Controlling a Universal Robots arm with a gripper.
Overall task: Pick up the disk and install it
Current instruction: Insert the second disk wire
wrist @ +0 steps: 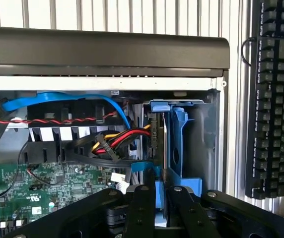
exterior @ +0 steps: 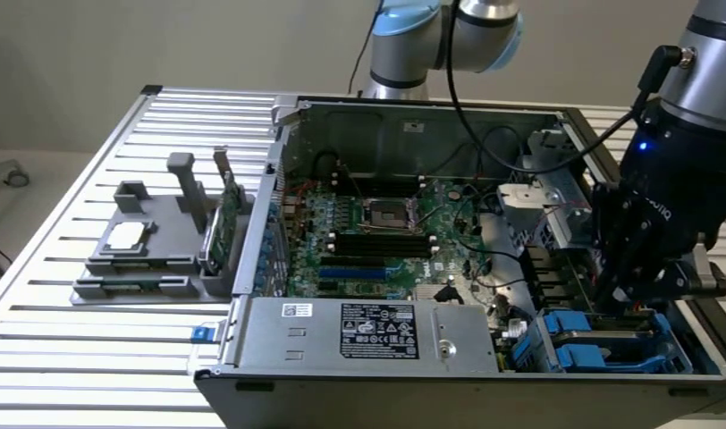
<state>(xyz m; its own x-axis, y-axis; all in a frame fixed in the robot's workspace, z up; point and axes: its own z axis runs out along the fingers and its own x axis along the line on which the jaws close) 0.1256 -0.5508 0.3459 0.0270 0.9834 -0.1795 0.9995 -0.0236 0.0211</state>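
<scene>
- The disk (wrist: 158,163) stands on edge in its blue carrier inside the drive bay, at the front corner of the computer case on the exterior view's right.
- In the exterior view the blue carrier (exterior: 602,344) shows low in that corner, beside the power supply box (exterior: 363,329) with its white-and-black label.
- My gripper (wrist: 159,191) is nearly closed; both black fingers (wrist: 141,208) are above the far side of the bay, with the blue plastic below them.
- From outside, my gripper (exterior: 631,290) reaches down into the case just above the bay.
- Just beside the disk lie red, yellow and black cables (wrist: 117,141) and a blue flat cable (wrist: 62,101).
- The green motherboard (exterior: 375,237) fills the case floor.
- A black keyboard (wrist: 276,99) lies outside the case on the slatted worktop (exterior: 101,340).
- A grey holder (exterior: 148,246) with a small silver chip sits well apart, on the exterior view's left.
- A green card (exterior: 226,223) stands upright in that holder.
</scene>
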